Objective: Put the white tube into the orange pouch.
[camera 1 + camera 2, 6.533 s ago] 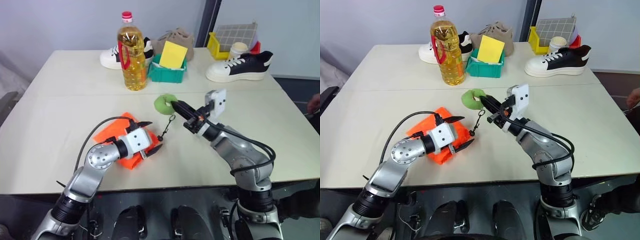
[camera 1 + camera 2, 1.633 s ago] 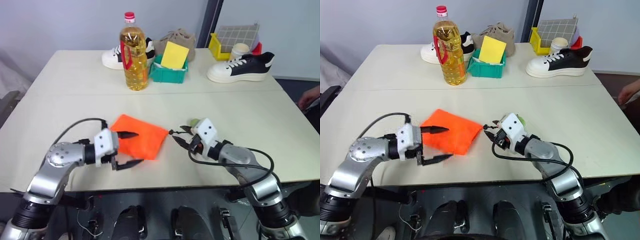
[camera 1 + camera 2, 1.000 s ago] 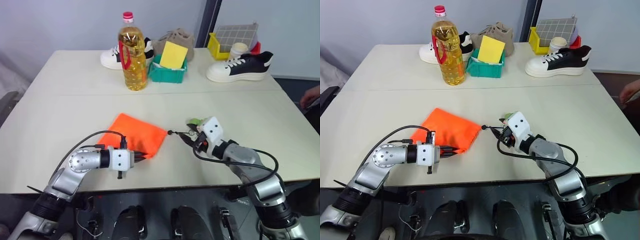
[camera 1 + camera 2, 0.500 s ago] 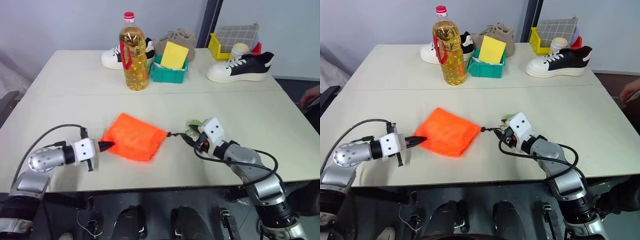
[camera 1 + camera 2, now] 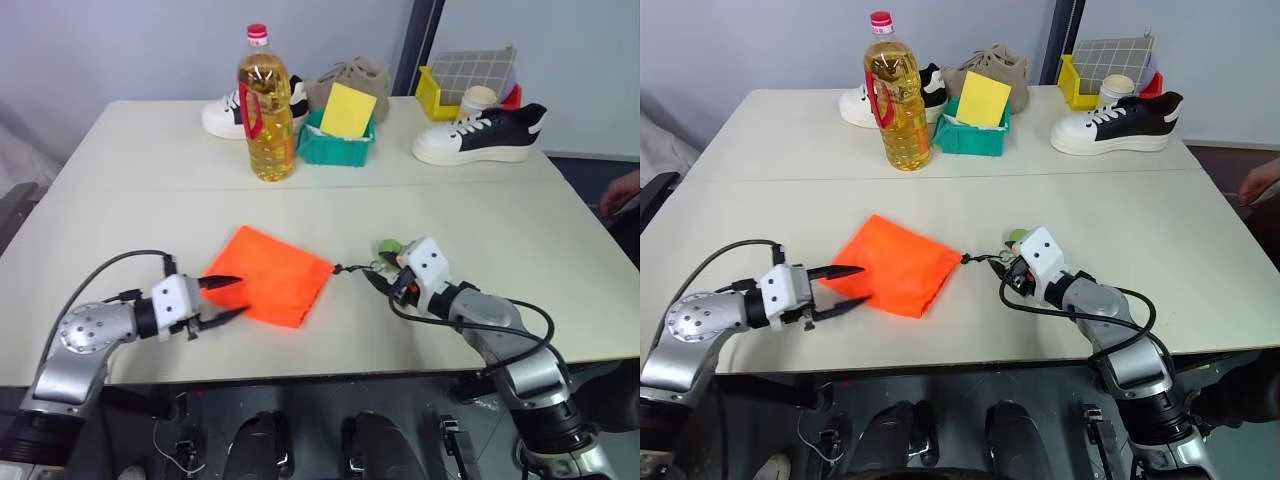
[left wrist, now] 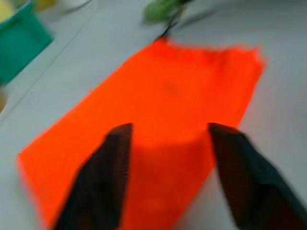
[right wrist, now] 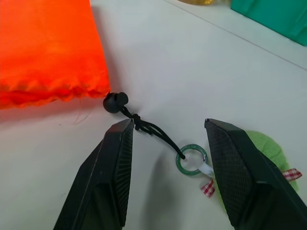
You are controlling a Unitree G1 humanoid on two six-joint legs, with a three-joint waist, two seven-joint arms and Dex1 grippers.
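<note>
Orange pouch flat on the table, closed end toward left gripper, mouth toward right gripper; left gripper about half open at pouch's near-left edge, empty, tips at the fabric, contact hard to tell; right gripper partly open, empty, fingers straddling the dark cord between the black toggle and the green ring; green soft charm just beside ring; white tube nowhere visible on the table, possibly inside pouch already, cannot confirm; pouch looks flat, so no clear bulge either way; yellow oil bottle, green bin, shoes well apart at back, not relevant. Risks from here: mouth lies flat at nearly full width, so if tube not inside, insertion blocked until lifted open; closing right gripper on cord and pulling could drag whole pouch across the table with nothing pinning it, since left gripper holds nothing; left gripper closing now might pinch both fabric layers and seal the bag flat, or slide off thin edge; cord slack and thin, easy to miss between half-open fingers; ring or charm could snag a fingertip.
</note>
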